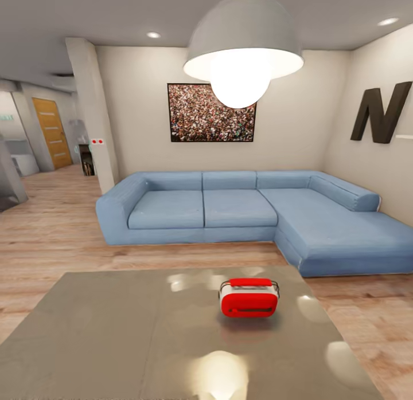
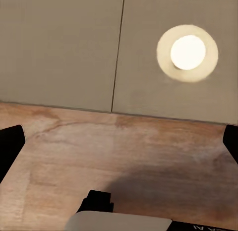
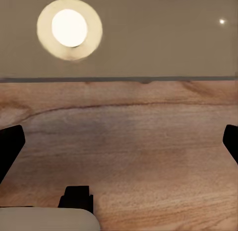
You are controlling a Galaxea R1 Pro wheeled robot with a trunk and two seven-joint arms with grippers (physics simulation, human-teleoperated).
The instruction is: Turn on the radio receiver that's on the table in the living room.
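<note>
The radio receiver (image 1: 249,297), a small red box with white trim and a thin wire loop, stands on the right half of the low table (image 1: 115,337) in the living room. Its glossy grey-brown top mirrors the dome lamp. In the left wrist view my left gripper (image 2: 119,146) is open, its dark fingers (image 2: 10,144) far apart over pale wood floor just short of the table's edge (image 2: 59,104). The right wrist view has my right gripper (image 3: 119,146) open the same way, above floor beside the table's edge (image 3: 148,79). Nothing is between either pair of fingers.
A blue L-shaped sofa (image 1: 241,214) stands behind the table under a framed crowd photo (image 1: 211,112). A white dome lamp (image 1: 244,47) hangs close in front of the head camera. A big dark wall letter (image 1: 381,112) is at right. A corridor with a wooden door (image 1: 53,133) opens at left.
</note>
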